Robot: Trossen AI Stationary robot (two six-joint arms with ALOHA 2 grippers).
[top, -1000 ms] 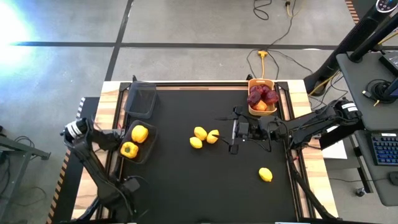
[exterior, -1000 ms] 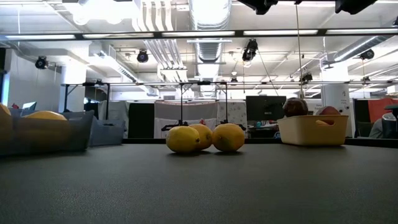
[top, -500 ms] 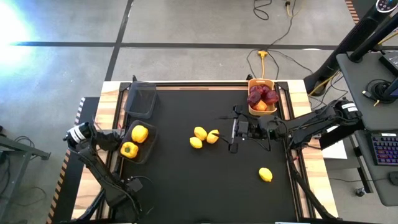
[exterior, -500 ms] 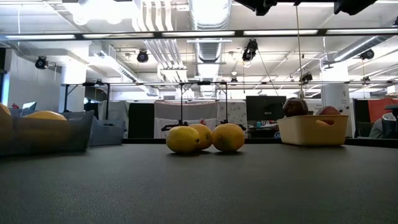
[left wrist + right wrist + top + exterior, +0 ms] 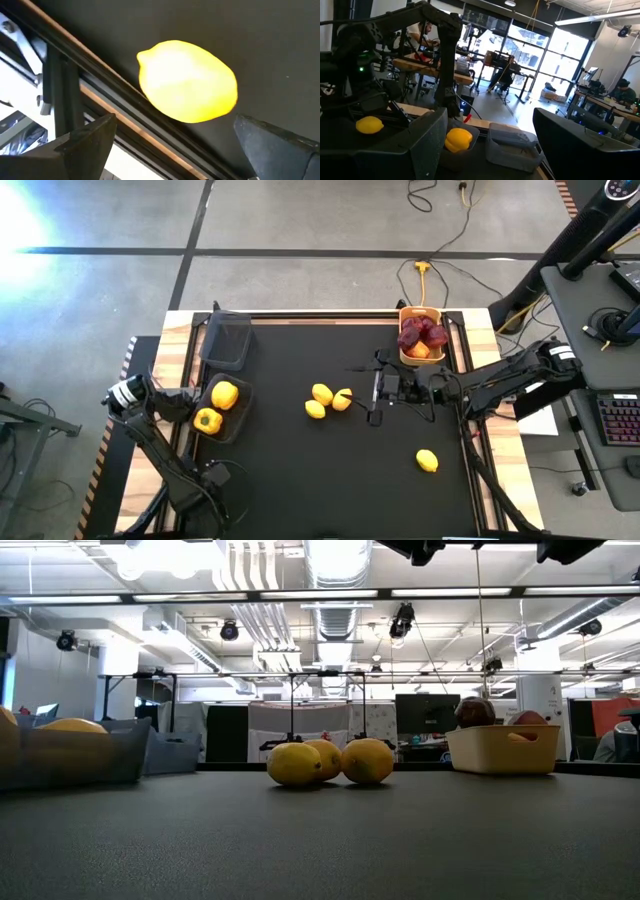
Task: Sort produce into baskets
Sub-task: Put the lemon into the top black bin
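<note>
My left gripper (image 5: 213,474) is open at the table's near left, pointing down. In its wrist view (image 5: 175,127) a yellow lemon (image 5: 187,82) lies on the black mat by the table's edge rail, between and ahead of the two fingers; I see no touch. The arm hides this lemon in the high view. My right gripper (image 5: 375,397) is open and empty (image 5: 490,120), right of three lemons (image 5: 322,394) at mid-table. One lemon (image 5: 427,461) lies near right. A dark bin (image 5: 238,423) holds two yellow peppers (image 5: 207,420). The yellow-orange basket (image 5: 421,310) holds red produce (image 5: 422,334).
An empty see-through grey plastic bin (image 5: 226,342) stands at the far left, behind the filled dark bin. A wooden frame and rails (image 5: 100,95) border the mat. Open mat lies between the mid-table lemons and the near edge. People sit at desks in the room beyond (image 5: 622,90).
My left arm has shifted a little at the table's near left, its wrist moving slightly toward the right edge. The produce and my right arm have kept still.
</note>
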